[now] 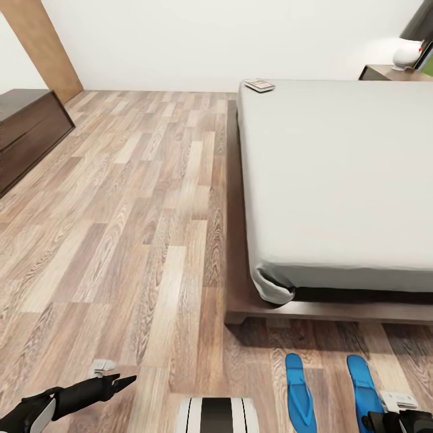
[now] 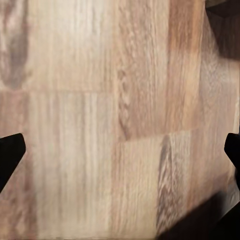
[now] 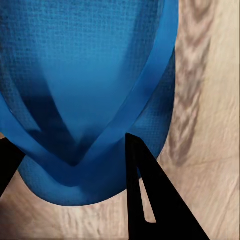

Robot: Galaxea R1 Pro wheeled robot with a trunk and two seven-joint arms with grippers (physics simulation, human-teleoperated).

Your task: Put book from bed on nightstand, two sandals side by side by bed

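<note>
The book [image 1: 259, 85] lies on the far left corner of the bed [image 1: 337, 174], on its grey mattress. One blue sandal lies on the wood floor just past the bed's foot. My right gripper [image 1: 385, 422] holds the other sandal by its near end; in the right wrist view its dark fingers [image 3: 150, 200] are closed on it. My left gripper [image 1: 123, 380] is low at the left, open over bare planks [image 2: 120, 120]. A nightstand [image 1: 385, 72] stands beyond the bed.
A white lamp [image 1: 408, 53] sits on the nightstand. A long dark wooden chest [image 1: 27, 129] lines the left wall, with a wooden door panel [image 1: 48, 48] behind it. Broad floor [image 1: 132, 210] lies between chest and bed. My base [image 1: 216, 415] shows at the bottom edge.
</note>
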